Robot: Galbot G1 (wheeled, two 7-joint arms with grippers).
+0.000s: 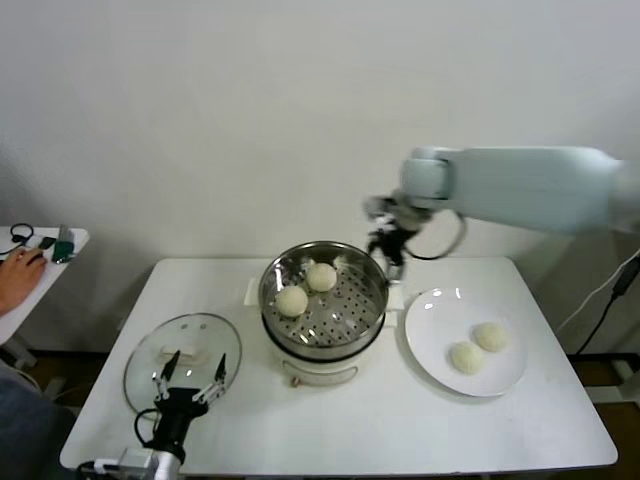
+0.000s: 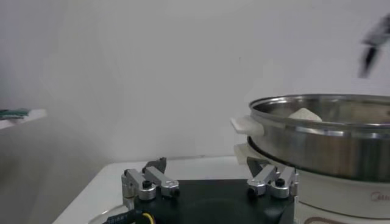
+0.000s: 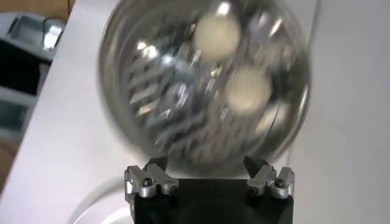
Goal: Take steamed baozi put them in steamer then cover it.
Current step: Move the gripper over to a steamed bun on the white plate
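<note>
The steel steamer [image 1: 325,335] stands on its white base at the table's middle and holds two baozi [image 1: 291,300] [image 1: 321,277]. Two more baozi [image 1: 467,357] [image 1: 490,336] lie on the white plate [image 1: 440,312] to its right. My right gripper [image 1: 389,246] is open and empty, raised just beyond the steamer's far right rim. The right wrist view looks down on the steamer [image 3: 164,85] with both baozi [image 3: 216,35] [image 3: 247,90]. The glass cover [image 1: 183,362] lies flat on the table at the left. My left gripper [image 1: 195,383] is open and empty over its near edge. The left wrist view shows the steamer [image 2: 323,146].
A person's hand [image 1: 18,275] rests on a small side table [image 1: 60,262] at the far left. The white table's front edge [image 1: 340,466] runs close below the cover and plate.
</note>
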